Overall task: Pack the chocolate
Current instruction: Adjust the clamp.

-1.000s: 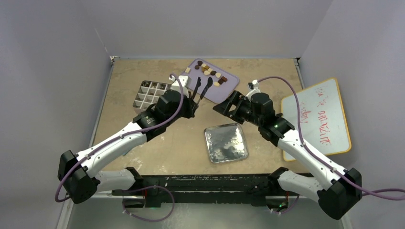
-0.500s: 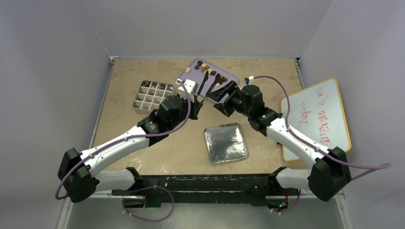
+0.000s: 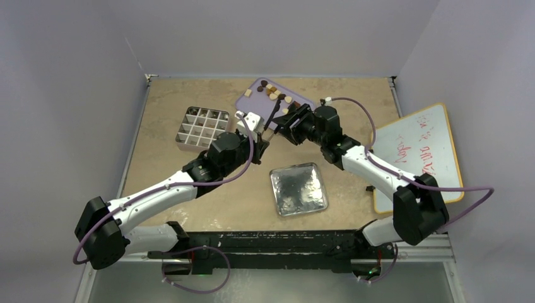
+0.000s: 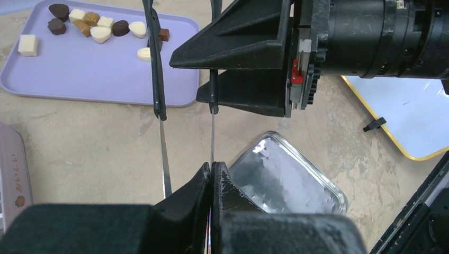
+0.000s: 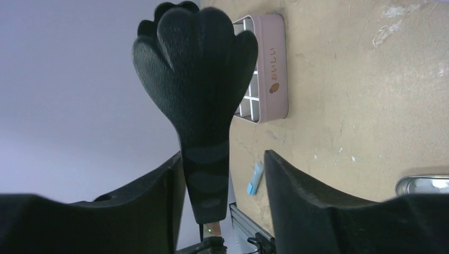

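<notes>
on the tweezers (image 4: 157, 69), left gripper (image 4: 212, 168) outstretched

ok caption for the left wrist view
Left hand pinches one tweezers prong, right hand open around one black tip, chocolates waiting on the purple tray.

The pink box (image 5: 274, 63) side reads "おいしい".

chocolate (image 4: 100, 34): dark brown, tan, cream | tray (image 4: 79, 69): lilac | tweezers (image 4: 155, 63): black | tin (image 4: 286, 180): silver | box (image 5: 275, 53): pink
</notes>
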